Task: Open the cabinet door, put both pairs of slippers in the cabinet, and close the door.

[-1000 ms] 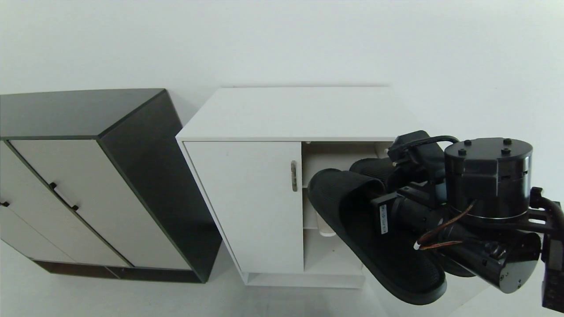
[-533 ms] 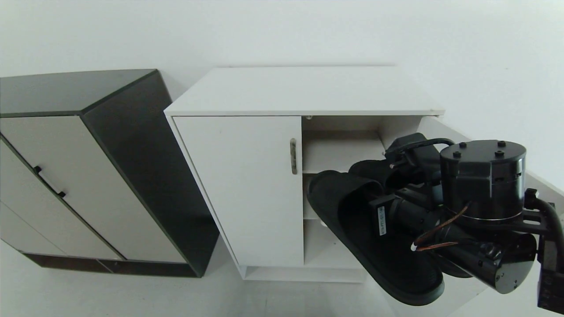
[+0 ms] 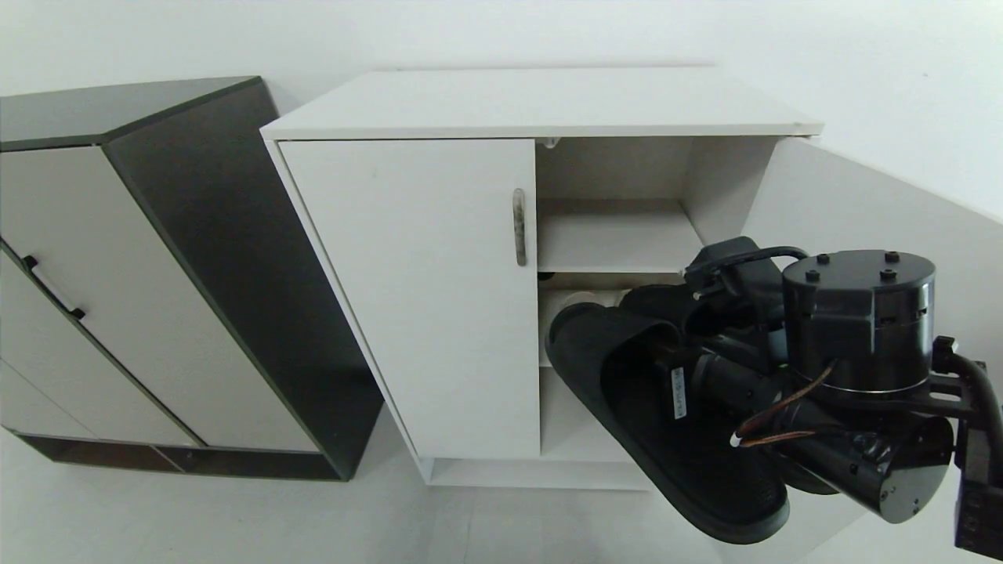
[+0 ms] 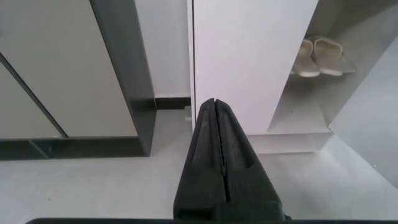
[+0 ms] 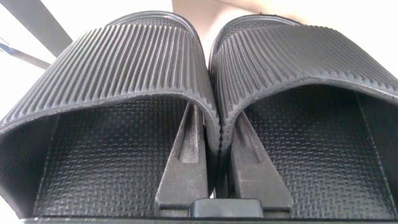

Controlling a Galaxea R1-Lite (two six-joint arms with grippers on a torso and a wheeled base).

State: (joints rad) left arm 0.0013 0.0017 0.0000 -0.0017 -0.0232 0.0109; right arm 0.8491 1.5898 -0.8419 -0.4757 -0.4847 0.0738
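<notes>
Right gripper [image 5: 216,121]: black slippers [image 3: 674,439] are pinched by their adjoining straps, held at 4 o'clock before the open cabinet [image 3: 407,298].
Left gripper [image 4: 214,109]: jaws are pressed together, aimed at the cabinet front.

Bright, even light; edges perhaps bowed.

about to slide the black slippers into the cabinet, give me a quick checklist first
1. Access: right door of the cabinet stands swung open: ok.
2. Grip: black slippers are clamped by the right hand, one finger inside each: ok.
3. First pair: white slippers sit inside on a lower shelf: ok.
4. Free spot: upper shelf is bare: ok.
5. Other arm: left hand is shut, empty and outside the opening: ok.
6. Room beside the white slippers: cannot tell.
</notes>
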